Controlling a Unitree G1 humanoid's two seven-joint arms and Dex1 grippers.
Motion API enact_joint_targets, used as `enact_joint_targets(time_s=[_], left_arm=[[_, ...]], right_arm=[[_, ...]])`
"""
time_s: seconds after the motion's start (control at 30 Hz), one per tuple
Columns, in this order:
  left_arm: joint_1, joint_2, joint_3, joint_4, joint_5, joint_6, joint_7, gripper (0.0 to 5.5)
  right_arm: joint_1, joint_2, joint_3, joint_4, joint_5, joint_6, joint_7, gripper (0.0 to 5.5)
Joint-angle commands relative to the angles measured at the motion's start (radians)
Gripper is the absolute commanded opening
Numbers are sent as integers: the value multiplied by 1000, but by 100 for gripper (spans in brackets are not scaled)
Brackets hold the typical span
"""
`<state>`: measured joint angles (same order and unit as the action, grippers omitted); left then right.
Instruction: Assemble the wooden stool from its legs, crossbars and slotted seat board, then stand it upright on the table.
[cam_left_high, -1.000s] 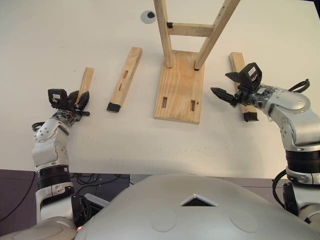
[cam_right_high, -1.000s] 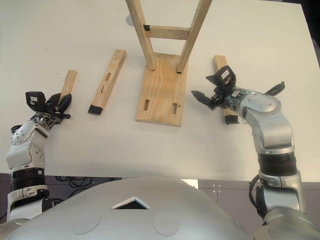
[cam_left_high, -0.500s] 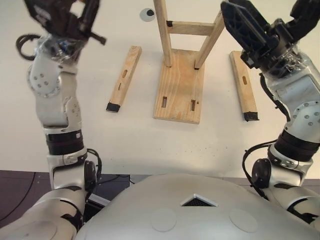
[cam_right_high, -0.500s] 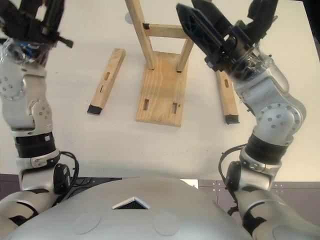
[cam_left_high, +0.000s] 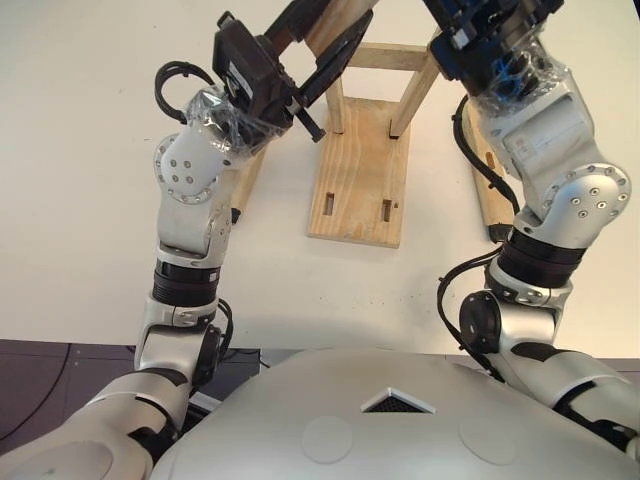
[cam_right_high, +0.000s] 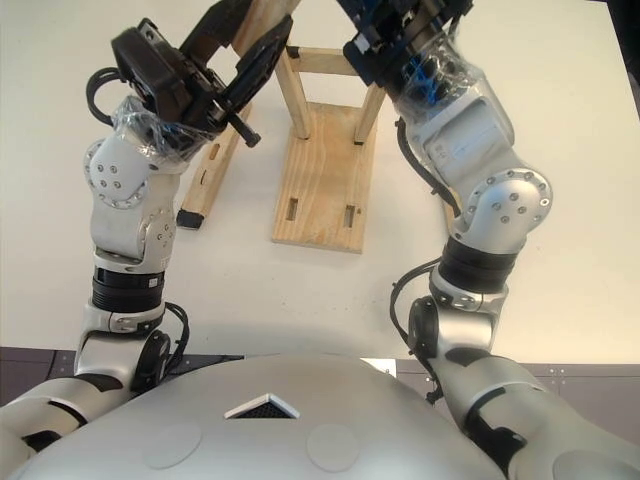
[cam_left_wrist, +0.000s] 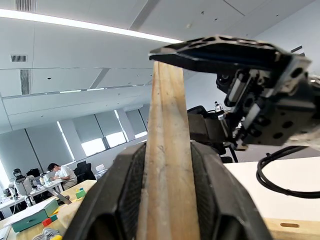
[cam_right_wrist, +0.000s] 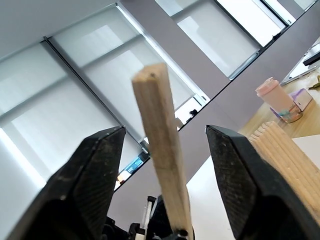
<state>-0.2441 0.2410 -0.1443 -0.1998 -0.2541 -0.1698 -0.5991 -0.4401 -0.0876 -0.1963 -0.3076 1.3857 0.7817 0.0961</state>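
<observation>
Jaws of the left gripper (cam_left_wrist: 167, 165) are clamped on a loose crossbar (cam_left_wrist: 167, 105), raised at the top centre of the head views. Those of the right gripper (cam_right_wrist: 165, 134) stand wide apart either side of the free end of that bar, touching it on neither side. The seat board (cam_left_high: 355, 185) lies flat mid-frame, with two legs standing in its far slots, joined by a fitted crossbar (cam_left_high: 385, 57). Its near slots (cam_left_high: 328, 204) are unfilled.

The step looks like passing the held bar from the left gripper to the right. It would go best if the right jaws close squarely on the bar before the left jaws let go; the frame is only seated in its slots and may tip or lift out. The bar should be pinched firmly and lined up end-on with its mortise.

A left loose leg (cam_right_high: 205, 180) and a right loose leg (cam_left_high: 488, 212) lie on the table (cam_left_high: 90, 200), each partly hidden under a forearm. The standing frame sits between the two grippers, leaving little room.
</observation>
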Motion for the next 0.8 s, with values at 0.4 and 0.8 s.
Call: enact_joint_targets(time_s=[0.4,0.8], left_arm=[[9,-5,-9,-1,22,-19,-3,125],[43,-13,23,21,5,165,87,261]], right_arm=[[4,-19,23,25,-33,-16,8,53],[55,-104,-55,27,-187,-106,101,40]])
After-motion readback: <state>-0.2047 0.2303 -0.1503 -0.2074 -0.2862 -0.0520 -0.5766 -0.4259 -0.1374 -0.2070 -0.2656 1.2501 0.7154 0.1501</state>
